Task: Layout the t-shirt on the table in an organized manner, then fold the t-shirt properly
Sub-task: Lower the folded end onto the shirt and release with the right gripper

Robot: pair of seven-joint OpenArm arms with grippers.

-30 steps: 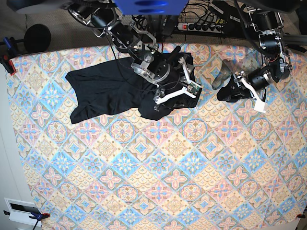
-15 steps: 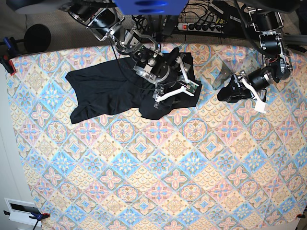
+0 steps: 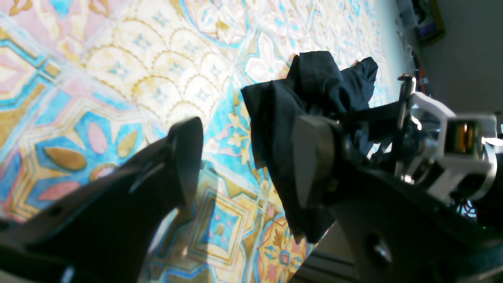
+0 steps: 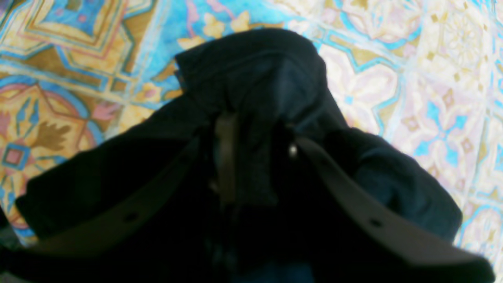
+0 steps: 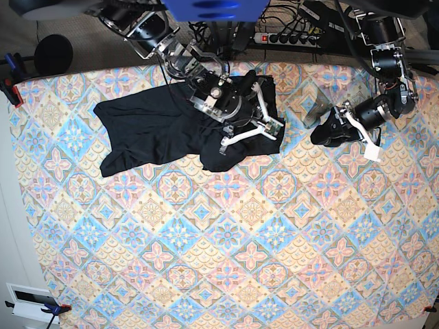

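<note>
1. The t-shirt [image 5: 158, 130] lies bunched at the far side of the table [image 5: 226, 260], well short of a flat layout; its left part is spread, while the right part is heaped in folds under the right arm

2. The right gripper [image 4: 255, 157] is set into that heap, its fingers [image 4: 226, 157] drawn narrow around a ridge of black cloth that rises between them; the pinch looks meant to give a hold for pulling the fabric out flat, though the blurred wrist view cannot confirm how firm it is

3. The left gripper [image 3: 243, 165] hangs over bare patterned cloth, near the shirt's right edge but apart from it, jaws wide and holding nothing; the dark fabric seen past its finger lies beyond the jaws, not between them

4. Judged stage: early layout, with one arm taking hold and the other likely waiting to take a second edge
</note>
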